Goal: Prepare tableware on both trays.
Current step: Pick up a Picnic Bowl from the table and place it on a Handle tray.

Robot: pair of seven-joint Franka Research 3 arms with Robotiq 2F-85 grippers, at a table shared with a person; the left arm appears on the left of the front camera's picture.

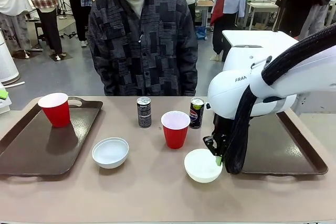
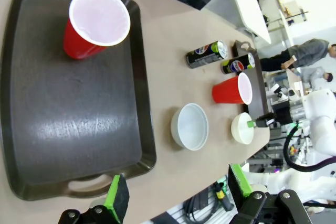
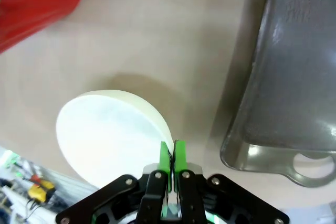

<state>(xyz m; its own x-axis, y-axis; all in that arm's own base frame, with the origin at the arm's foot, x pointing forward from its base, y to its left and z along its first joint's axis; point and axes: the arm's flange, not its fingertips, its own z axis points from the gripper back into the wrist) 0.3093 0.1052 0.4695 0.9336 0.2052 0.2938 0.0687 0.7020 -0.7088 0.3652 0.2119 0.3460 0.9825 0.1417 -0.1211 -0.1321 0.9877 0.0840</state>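
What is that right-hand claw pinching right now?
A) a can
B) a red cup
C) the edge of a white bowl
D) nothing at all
C: the right gripper has its green pads closed on the rim of the bowl, which sits on the table beside a tray.

Right fingers (image 3: 165, 156) pinched together, arm (image 1: 273, 85) angled down; left fingers (image 2: 118, 198) spread wide.
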